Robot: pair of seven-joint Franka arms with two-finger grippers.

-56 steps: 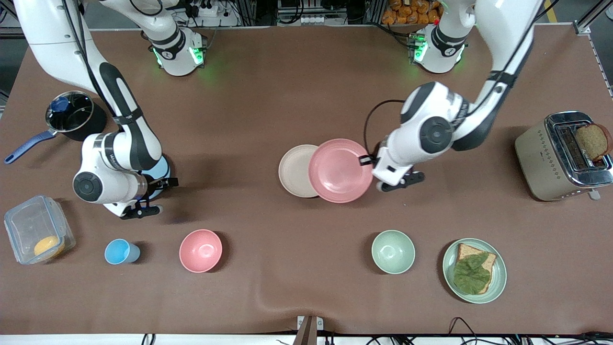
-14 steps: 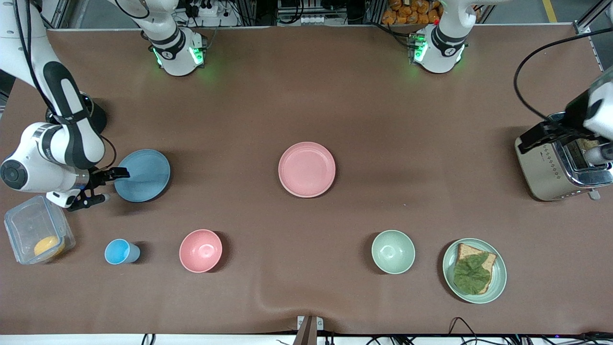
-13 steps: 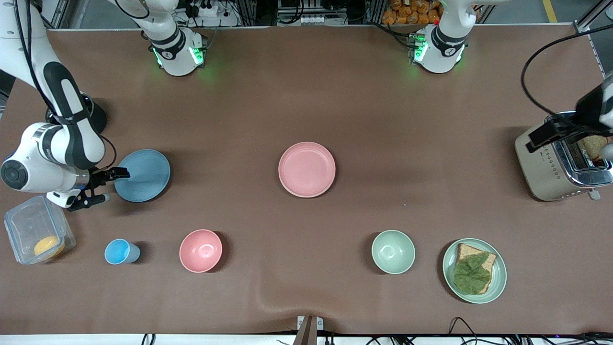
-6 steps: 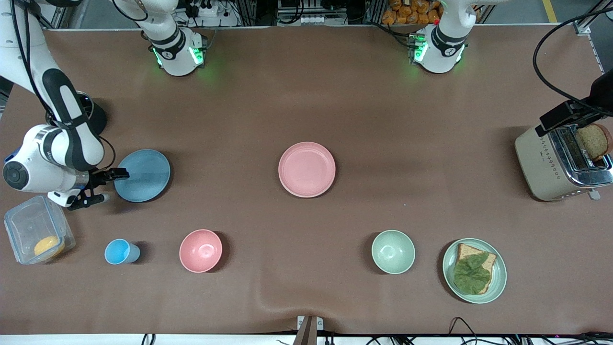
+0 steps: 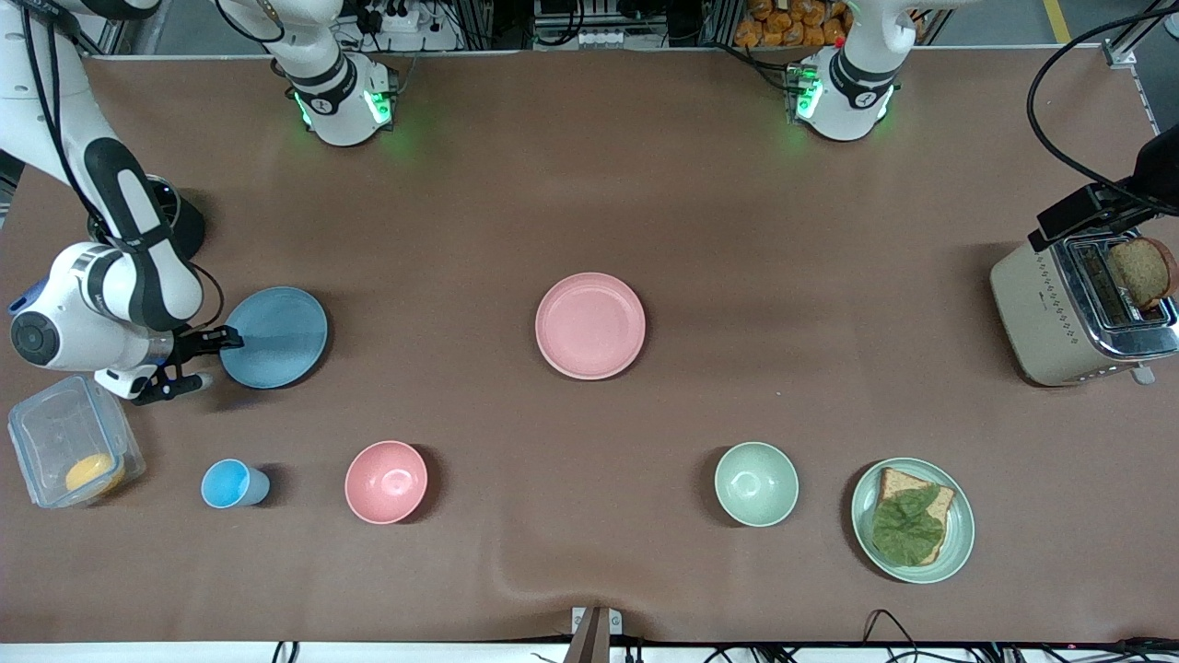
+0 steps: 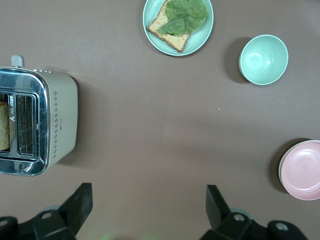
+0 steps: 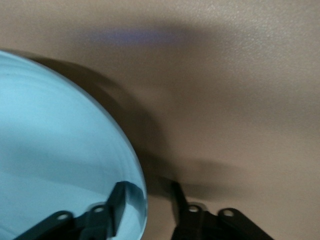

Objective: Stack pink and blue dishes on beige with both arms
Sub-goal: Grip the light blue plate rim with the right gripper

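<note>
The pale pink plate [image 5: 590, 325] lies flat at the table's middle, on top of the beige plate, of which only a thin pale edge [image 6: 281, 167] shows. The light blue plate [image 5: 274, 337] lies toward the right arm's end of the table. My right gripper [image 5: 210, 359] is open at that plate's edge, one finger [image 7: 119, 200] over the blue plate [image 7: 55, 155], the other outside the rim. My left gripper [image 6: 148, 192] hangs wide open and empty high over the table beside the toaster.
A toaster [image 5: 1078, 304] with a bread slice stands at the left arm's end. Nearer the camera stand a green bowl [image 5: 756, 483], a green plate with a sandwich [image 5: 912, 520], a pink bowl [image 5: 386, 482], a blue cup [image 5: 230, 483] and a clear box [image 5: 69, 451].
The pink plate, earlier held by my left gripper, now lies over the beige plate. The left arm has withdrawn over the toaster. My right gripper has settled lower at the blue plate's rim.
</note>
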